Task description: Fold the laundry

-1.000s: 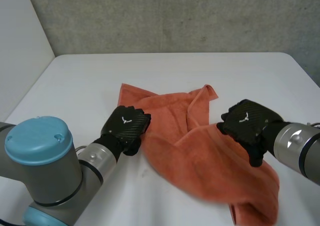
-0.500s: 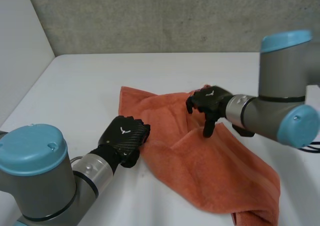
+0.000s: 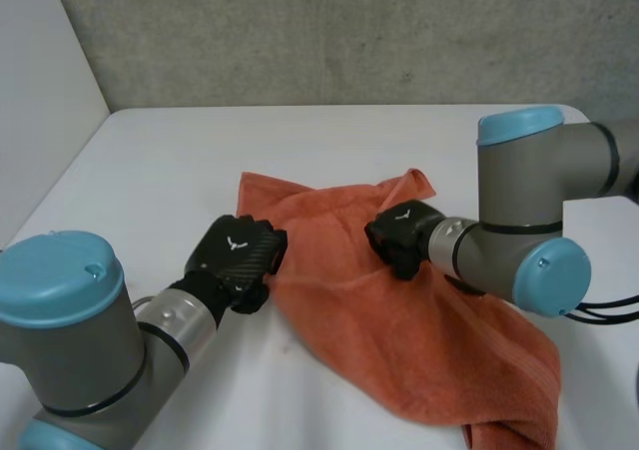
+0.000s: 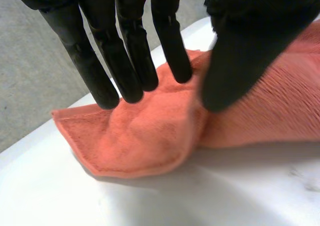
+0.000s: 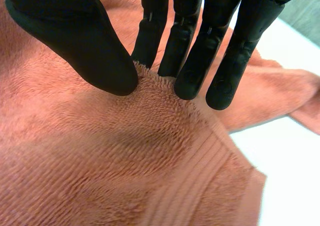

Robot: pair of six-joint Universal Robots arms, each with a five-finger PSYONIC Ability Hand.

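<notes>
An orange towel (image 3: 399,320) lies rumpled and partly doubled over on the white counter (image 3: 180,161), one end trailing toward the robot's right and bunching near the counter's near edge. The left hand (image 3: 238,255) sits at the towel's left edge, close to its far left corner. From its wrist I can see its fingers (image 4: 127,70) held straight with their tips above the cloth and the thumb (image 4: 240,60) held opposite them, with no towel nipped between the two. The corner just past the fingertips lies flat on the counter. The right hand (image 3: 399,235) is down on the towel's upper middle, just short of the far right corner that pokes up. Its fingers (image 5: 195,60) and thumb (image 5: 85,40) close together on a small ridge of the terry pile. The two hands are near each other, with a stretch of towel between them.
</notes>
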